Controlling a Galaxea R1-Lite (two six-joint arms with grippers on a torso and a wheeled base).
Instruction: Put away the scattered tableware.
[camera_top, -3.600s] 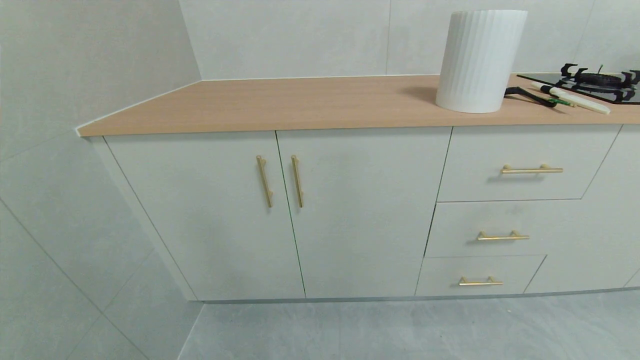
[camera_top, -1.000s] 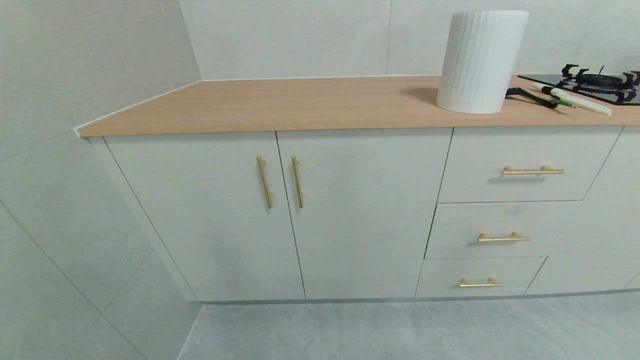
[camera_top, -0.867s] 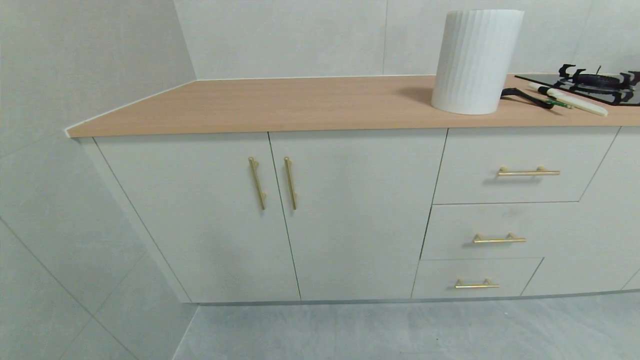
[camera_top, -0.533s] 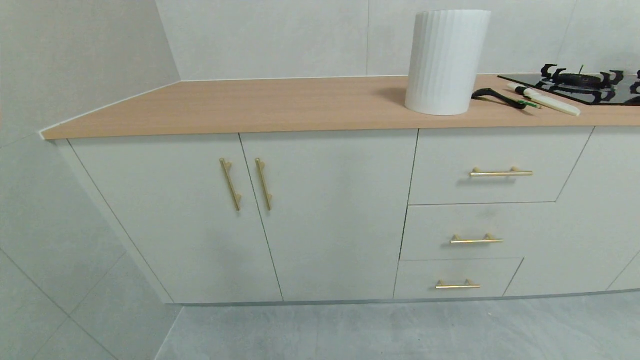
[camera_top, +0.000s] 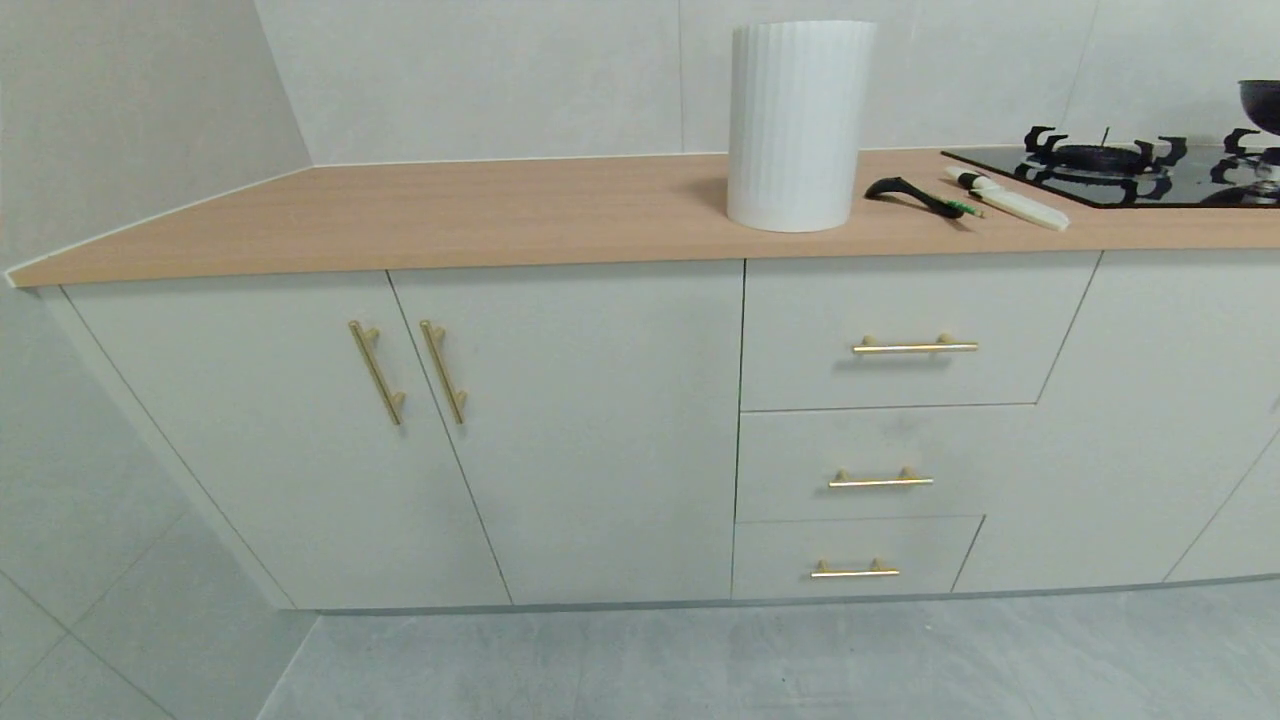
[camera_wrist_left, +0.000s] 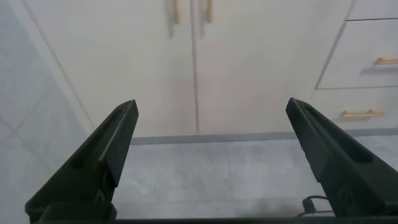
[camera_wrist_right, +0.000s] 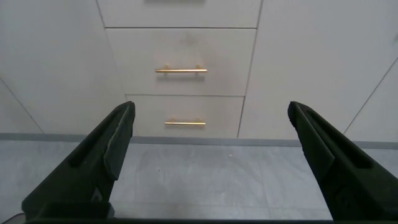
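On the wooden countertop (camera_top: 450, 215) a black-handled utensil (camera_top: 915, 194) and a cream-handled utensil (camera_top: 1010, 201) lie side by side, just right of a tall white ribbed holder (camera_top: 797, 125). My left gripper (camera_wrist_left: 211, 109) is open and hangs low facing the cabinet doors (camera_wrist_left: 193, 62) and the floor, with nothing between its fingers. My right gripper (camera_wrist_right: 211, 112) is open too, low in front of the drawers (camera_wrist_right: 181, 62), holding nothing.
A black gas hob (camera_top: 1110, 170) with a dark pot (camera_top: 1262, 100) lies at the right end of the countertop. Below are two cabinet doors (camera_top: 410, 430) with gold handles and three drawers (camera_top: 890, 350). A tiled wall (camera_top: 130, 110) closes the left side. Grey floor (camera_top: 760, 660) lies in front.
The whole head view has shifted: everything slid left, so the camera turned or moved right. A pot on the hob came into view. The utensils and holder kept their places on the counter.
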